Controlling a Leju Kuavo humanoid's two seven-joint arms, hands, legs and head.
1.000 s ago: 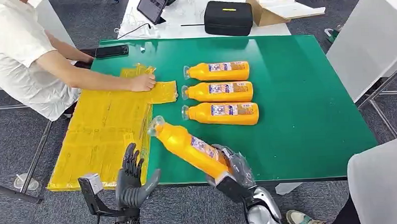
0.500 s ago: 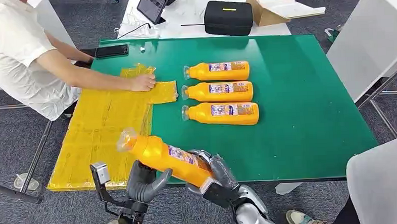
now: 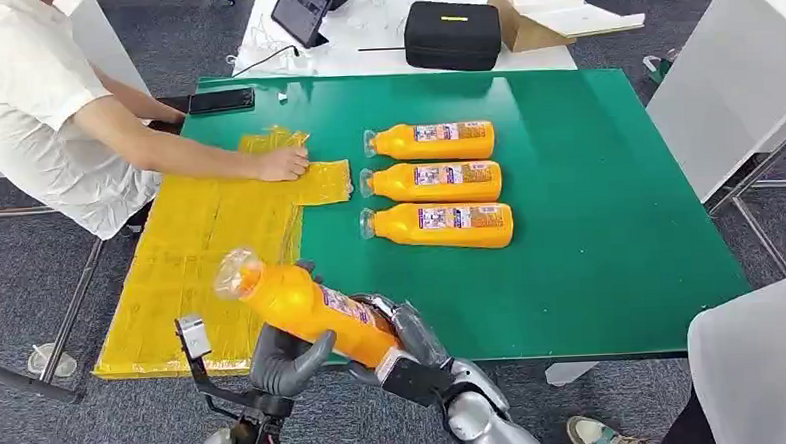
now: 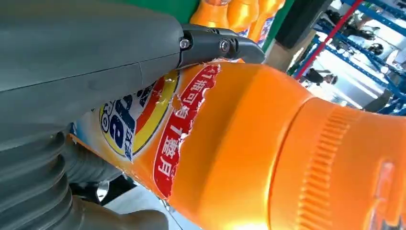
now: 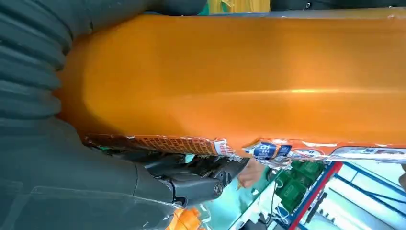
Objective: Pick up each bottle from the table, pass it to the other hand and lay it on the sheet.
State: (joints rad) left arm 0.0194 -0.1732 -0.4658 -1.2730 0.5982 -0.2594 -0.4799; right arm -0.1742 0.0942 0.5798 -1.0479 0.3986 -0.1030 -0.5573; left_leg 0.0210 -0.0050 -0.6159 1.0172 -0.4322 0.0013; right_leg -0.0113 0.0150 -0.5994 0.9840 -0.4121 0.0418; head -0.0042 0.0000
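At far left I am seeing a person in a white shirt (image 3: 34,108) leaning in, one hand (image 3: 284,164) pressing on the crinkled yellow plastic sheet (image 3: 196,271) that is covering the left part of the green desk (image 3: 609,223) and hanging over its near left edge.

Left hand (image 3: 280,362) is raised over the desk's near edge, thumb and fingers (image 4: 220,45) wrapping around the upper body of the orange plastic bottle with the clear cap (image 3: 303,304). The left wrist view is showing them lying against the bottle's label.

That bottle is hanging tilted in the air over the near edge, cap end up and leftward above the sheet, base end in the right hand (image 3: 410,351). The right hand's fingers (image 5: 191,184) are wrapped around the base. Both hands are holding it at once.

Further right, three more orange bottles (image 3: 434,183) are lying side by side mid-desk, caps pointing left.

At the far edge, a black phone (image 3: 221,100) is resting.
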